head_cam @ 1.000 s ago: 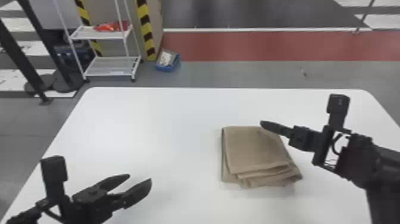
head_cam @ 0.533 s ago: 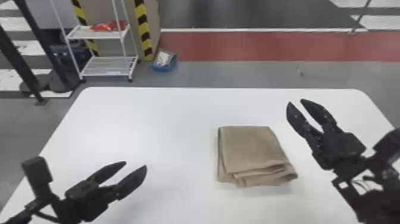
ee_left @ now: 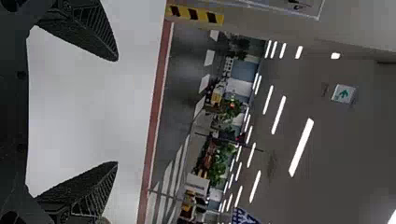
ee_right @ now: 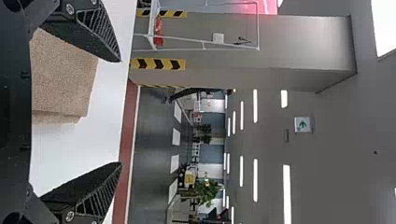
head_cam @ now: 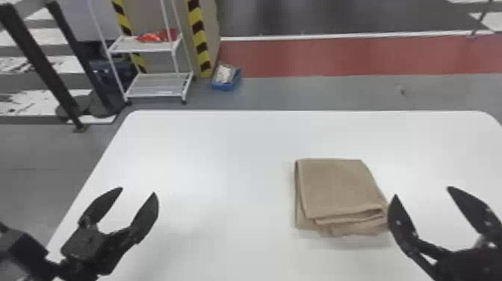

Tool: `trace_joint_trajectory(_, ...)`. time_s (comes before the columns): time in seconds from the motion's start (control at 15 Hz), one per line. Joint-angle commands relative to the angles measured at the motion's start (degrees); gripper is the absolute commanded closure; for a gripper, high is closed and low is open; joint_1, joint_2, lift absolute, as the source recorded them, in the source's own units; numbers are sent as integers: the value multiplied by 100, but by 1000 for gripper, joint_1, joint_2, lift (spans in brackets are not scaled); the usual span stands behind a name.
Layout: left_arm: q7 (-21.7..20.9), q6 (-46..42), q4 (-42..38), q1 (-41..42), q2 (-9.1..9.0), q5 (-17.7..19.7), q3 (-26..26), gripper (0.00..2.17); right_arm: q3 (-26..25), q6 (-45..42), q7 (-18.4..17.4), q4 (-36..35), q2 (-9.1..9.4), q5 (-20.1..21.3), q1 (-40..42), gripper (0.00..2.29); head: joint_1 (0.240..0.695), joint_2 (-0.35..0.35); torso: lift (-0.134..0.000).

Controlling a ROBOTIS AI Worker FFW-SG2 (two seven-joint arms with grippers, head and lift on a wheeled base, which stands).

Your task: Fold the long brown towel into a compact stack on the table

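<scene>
towel just left of right end effector

Black fingers stand wide apart before a folded brown towel on the white desk; beyond lie a red floor strip and a lit green sign.

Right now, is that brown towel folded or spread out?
Folded: the brown towel lies as a compact stack, with several layered edges showing.
</scene>
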Motion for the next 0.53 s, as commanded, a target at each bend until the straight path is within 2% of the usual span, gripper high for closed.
trace_joint_trajectory(0.0, 222, -1753, 558, 164, -15, -223, -50, 93, 21, 354, -100, -258, 5, 15, 141, 63, 695, 131, -124)
trace_joint_trajectory(0.13, 503, -1718, 681, 173, -15, -407, -50, 93, 12, 547, -284, -293, 5, -20, 158, 66, 695, 156, -124)
trace_joint_trajectory(0.27, 530, -1578, 567, 199, -15, -530, -42, 93, 21, 1268, -566, -487, 5, -20, 149, 66, 695, 172, -124)
trace_joint_trajectory(0.47, 477, -945, 250, 226, -15, -636, -24, 93, 144, 1338, -592, -610, 5, -38, 176, 70, 695, 155, -124)
